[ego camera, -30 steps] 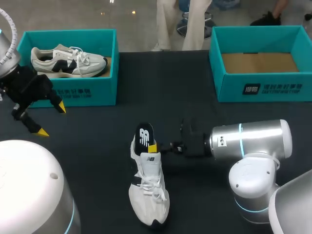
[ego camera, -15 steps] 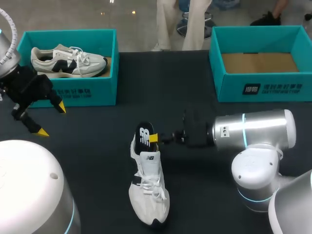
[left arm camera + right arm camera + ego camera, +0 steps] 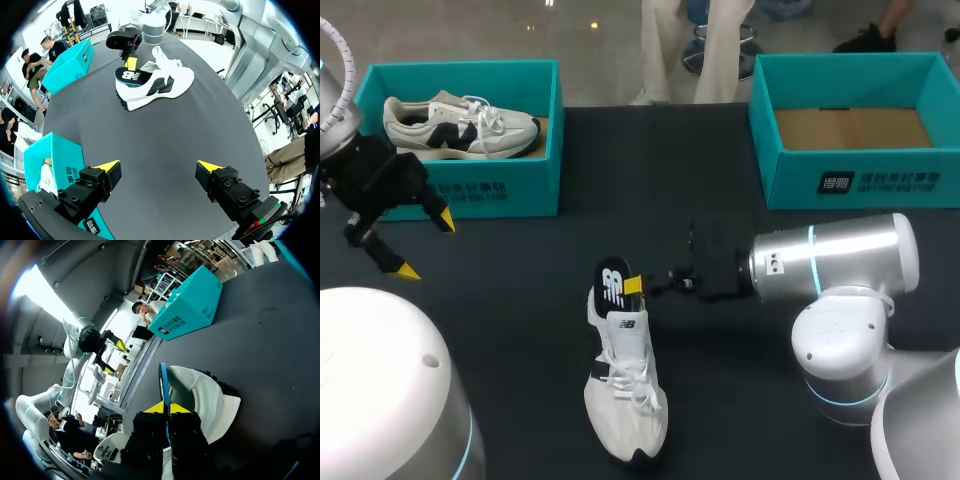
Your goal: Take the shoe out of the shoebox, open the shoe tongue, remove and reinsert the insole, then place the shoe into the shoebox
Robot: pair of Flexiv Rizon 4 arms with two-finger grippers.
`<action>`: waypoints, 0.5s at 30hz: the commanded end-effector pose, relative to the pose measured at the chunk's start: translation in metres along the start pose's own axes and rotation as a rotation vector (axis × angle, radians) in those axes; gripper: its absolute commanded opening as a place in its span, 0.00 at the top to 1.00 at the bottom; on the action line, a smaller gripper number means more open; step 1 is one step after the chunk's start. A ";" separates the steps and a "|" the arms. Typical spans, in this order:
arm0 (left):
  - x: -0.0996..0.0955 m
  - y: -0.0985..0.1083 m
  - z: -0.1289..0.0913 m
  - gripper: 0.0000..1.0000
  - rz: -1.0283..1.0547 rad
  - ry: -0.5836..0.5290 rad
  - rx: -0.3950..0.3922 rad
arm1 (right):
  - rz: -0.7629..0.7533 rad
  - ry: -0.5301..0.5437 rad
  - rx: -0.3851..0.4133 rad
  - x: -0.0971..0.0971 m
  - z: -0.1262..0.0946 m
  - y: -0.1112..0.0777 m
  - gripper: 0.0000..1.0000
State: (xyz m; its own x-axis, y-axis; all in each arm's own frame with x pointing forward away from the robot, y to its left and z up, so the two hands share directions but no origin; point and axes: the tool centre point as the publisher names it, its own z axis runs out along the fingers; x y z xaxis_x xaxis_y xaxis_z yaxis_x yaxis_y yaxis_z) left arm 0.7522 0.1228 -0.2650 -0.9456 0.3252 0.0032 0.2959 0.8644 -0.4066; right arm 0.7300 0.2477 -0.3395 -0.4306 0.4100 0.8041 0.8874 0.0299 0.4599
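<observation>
A white sneaker (image 3: 628,400) lies on the black table near the front middle, toe toward me. Its black insole (image 3: 612,284) sticks up out of the heel opening. My right gripper (image 3: 633,286) comes in from the right and is shut on the insole's edge. In the right wrist view the thin insole (image 3: 163,382) stands pinched between the yellow tips of the right gripper (image 3: 167,408), with the sneaker (image 3: 207,400) just beyond. My left gripper (image 3: 427,245) hangs open in front of the left shoebox (image 3: 490,187), holding nothing. In the left wrist view the left gripper (image 3: 159,166) is open, far from the sneaker (image 3: 165,82).
The left teal shoebox holds a second sneaker (image 3: 460,125) with black markings. An empty teal shoebox (image 3: 860,182) stands at the back right. The right arm's silver body (image 3: 840,270) lies low over the table's right front.
My right gripper has shifted along the insole's edge toward its upper end and is shut on it again; the insole leans slightly more to the left. The left arm has not moved.
</observation>
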 end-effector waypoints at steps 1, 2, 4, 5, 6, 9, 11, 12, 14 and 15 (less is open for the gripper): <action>0.001 0.000 0.000 0.00 0.000 0.000 -0.001 | 0.020 0.001 -0.019 -0.001 0.007 -0.017 1.00; 0.001 0.000 0.000 0.00 0.000 0.000 -0.001 | 0.027 0.002 -0.022 0.000 0.008 -0.021 1.00; 0.001 0.000 0.000 0.00 0.000 0.000 -0.001 | 0.041 0.004 -0.024 -0.001 0.010 -0.027 1.00; 0.001 0.000 0.000 0.00 0.000 0.000 -0.001 | 0.046 0.005 -0.027 -0.003 0.010 -0.030 1.00; 0.001 0.000 0.000 0.00 0.000 0.000 -0.001 | 0.050 0.004 -0.027 -0.003 0.010 -0.031 1.00; 0.001 0.000 0.000 0.00 0.000 0.000 -0.001 | 0.055 0.003 -0.031 -0.004 0.008 -0.031 1.00; 0.001 0.000 0.000 0.00 0.000 0.000 -0.001 | 0.048 0.000 -0.033 -0.002 0.006 -0.026 0.80; 0.001 0.000 0.000 0.00 0.000 0.000 -0.001 | 0.041 -0.003 -0.030 -0.002 0.005 -0.022 0.75; 0.001 0.000 0.000 0.00 0.000 0.000 -0.001 | 0.029 -0.007 -0.029 0.000 0.003 -0.015 0.71; 0.001 0.000 0.000 0.00 0.000 0.000 -0.001 | 0.023 -0.008 -0.026 0.000 0.002 -0.011 0.67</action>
State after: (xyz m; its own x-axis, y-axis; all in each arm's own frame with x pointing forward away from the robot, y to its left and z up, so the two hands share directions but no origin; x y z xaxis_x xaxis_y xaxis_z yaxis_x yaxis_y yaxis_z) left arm 0.7522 0.1228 -0.2650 -0.9457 0.3252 0.0032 0.2959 0.8644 -0.4066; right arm 0.7143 0.2489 -0.3518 -0.4091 0.4077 0.8163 0.8893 -0.0221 0.4567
